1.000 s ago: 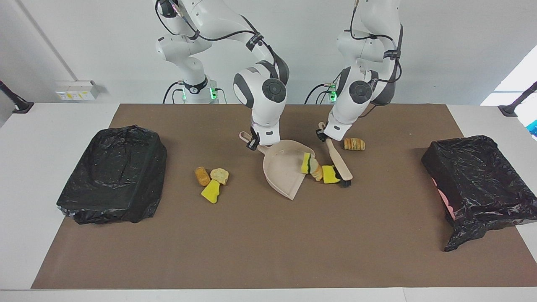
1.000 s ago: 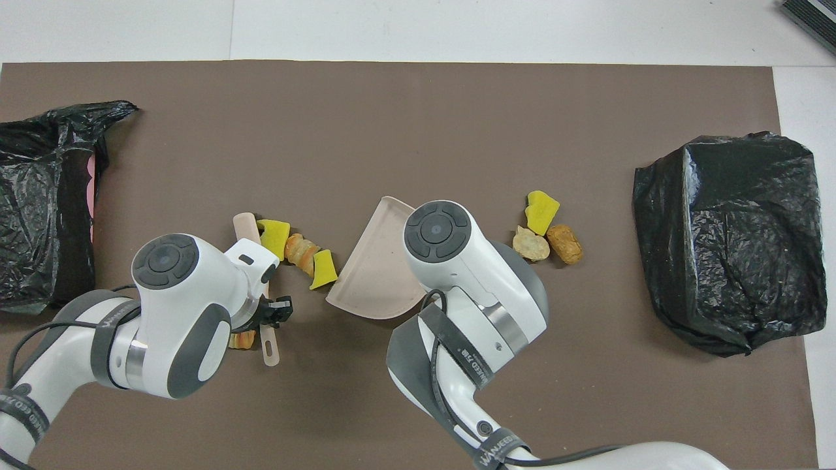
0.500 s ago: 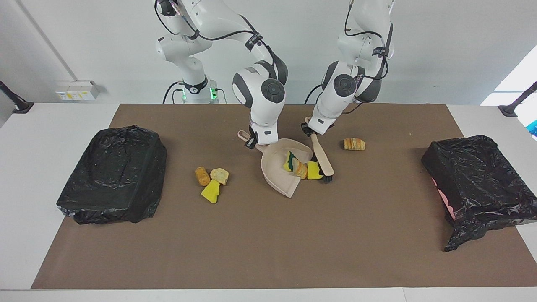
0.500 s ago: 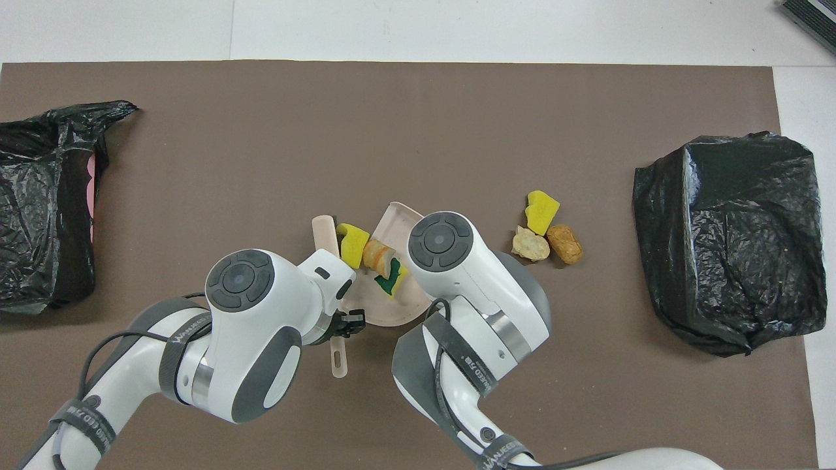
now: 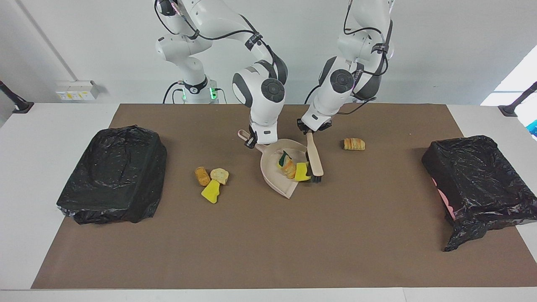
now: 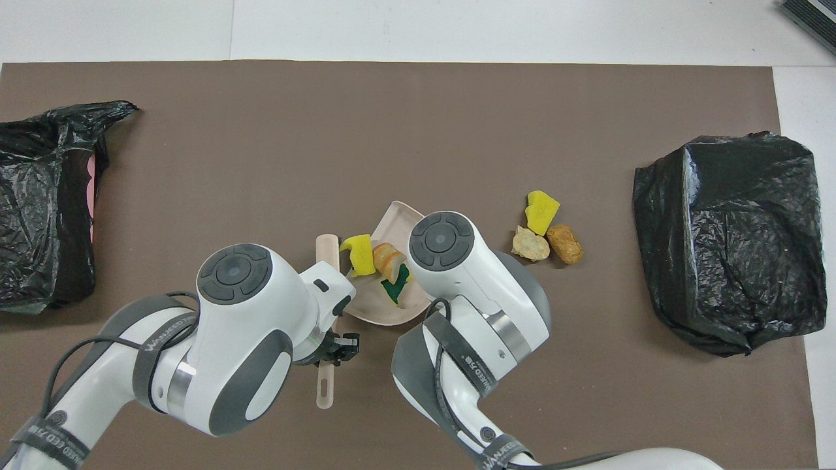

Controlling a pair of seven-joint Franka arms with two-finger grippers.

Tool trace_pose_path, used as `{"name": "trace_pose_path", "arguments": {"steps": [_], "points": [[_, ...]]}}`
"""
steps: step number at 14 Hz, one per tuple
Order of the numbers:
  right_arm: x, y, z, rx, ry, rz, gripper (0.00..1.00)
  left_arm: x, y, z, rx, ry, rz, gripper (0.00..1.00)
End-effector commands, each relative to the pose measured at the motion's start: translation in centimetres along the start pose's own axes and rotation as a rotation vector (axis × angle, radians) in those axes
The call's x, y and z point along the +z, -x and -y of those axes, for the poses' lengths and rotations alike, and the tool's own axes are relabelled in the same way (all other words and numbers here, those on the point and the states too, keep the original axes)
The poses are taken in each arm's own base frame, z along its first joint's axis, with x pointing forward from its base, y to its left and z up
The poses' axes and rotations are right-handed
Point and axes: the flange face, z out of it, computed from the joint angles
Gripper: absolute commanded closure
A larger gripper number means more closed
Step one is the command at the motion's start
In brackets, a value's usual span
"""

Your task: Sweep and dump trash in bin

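My right gripper [image 5: 252, 141] is shut on the handle of the beige dustpan [image 5: 273, 179], which rests on the brown mat. My left gripper [image 5: 309, 128] is shut on the beige brush [image 5: 315, 161], whose black bristles stand at the pan's mouth. Three trash chunks lie in the pan: a green-backed sponge bit [image 5: 284, 159], a bread lump [image 5: 289, 167] and a yellow sponge bit [image 5: 301, 172]. They also show in the overhead view on the dustpan [image 6: 390, 219]. Three loose chunks [image 5: 212, 182] lie toward the right arm's end. One bread lump [image 5: 354, 144] lies toward the left arm's end.
A black-bagged bin [image 5: 113, 174] stands at the right arm's end of the table and another [image 5: 478, 184] at the left arm's end. In the overhead view they are the bin by the loose chunks [image 6: 725, 241] and the other bin [image 6: 39, 209].
My left gripper swept the brush toward the dustpan, pushing three chunks off the mat into the pan. The pan shifted slightly. The other chunks stayed put.
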Motion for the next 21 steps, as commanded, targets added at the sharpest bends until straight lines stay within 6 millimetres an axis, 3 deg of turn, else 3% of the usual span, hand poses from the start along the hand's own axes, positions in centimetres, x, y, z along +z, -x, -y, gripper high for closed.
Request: {"name": "trace_pose_path", "arguments": {"steps": [1,3,5,7,12,15,17,21], "points": [[0.0,0.5,0.8,0.003,-0.032,-0.014,1.00,-0.3,2.1,2.1,-0.044,-0.119,0.057,1.00],[-0.4,0.1,1.3,-0.029,-0.010,-0.034,1.00,0.2,2.4,3.1,-0.150,-0.143,0.058,1.00],[-0.7,-0.7,2.7,-0.088,0.025,-0.062,1.00,1.1,3.0,5.6,-0.255,-0.193,0.050,1.00],[-0.8,-0.8,2.7,-0.092,0.032,-0.076,1.00,1.3,2.7,8.5,-0.388,-0.241,0.029,1.00],[-0.4,-0.9,2.5,-0.223,0.065,-0.062,1.00,1.5,2.1,12.1,-0.565,-0.268,0.023,1.00],[0.3,-1.1,3.0,-0.250,0.063,-0.052,1.00,3.6,3.8,15.2,-0.598,-0.240,0.027,1.00],[0.6,-1.1,3.4,-0.256,0.062,-0.044,1.00,5.2,4.6,16.3,-0.582,-0.217,0.016,1.00],[0.5,-1.1,3.4,-0.265,0.063,-0.037,1.00,5.7,3.6,14.4,-0.507,-0.175,-0.048,1.00]]}}
